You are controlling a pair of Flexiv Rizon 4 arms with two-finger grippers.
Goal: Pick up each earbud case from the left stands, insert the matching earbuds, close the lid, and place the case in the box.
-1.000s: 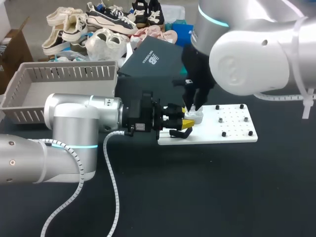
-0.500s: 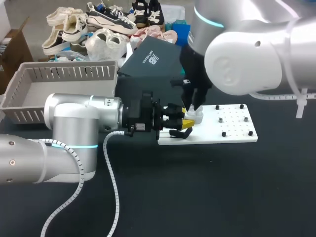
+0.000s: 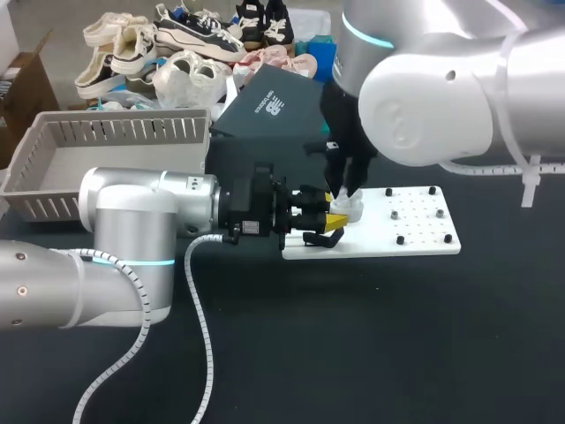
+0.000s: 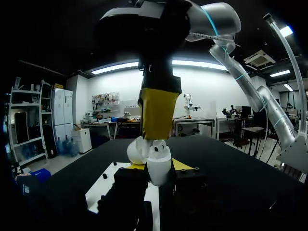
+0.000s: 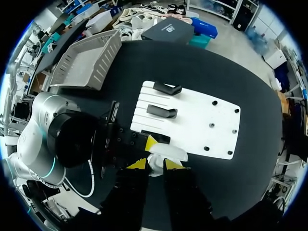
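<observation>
Left wrist view: my left gripper (image 4: 159, 169) clamps the open case (image 4: 159, 162); right gripper (image 4: 155, 134), directly above, pinches an earbud (image 4: 159, 144).

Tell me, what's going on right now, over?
Left gripper shut on white case, lid open, at the edge of the board. Right gripper directly above it. No obstruction seen.

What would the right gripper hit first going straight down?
Most likely the open earbud case, held by the left gripper directly below the right gripper. It looks close, though depth is unclear.
</observation>
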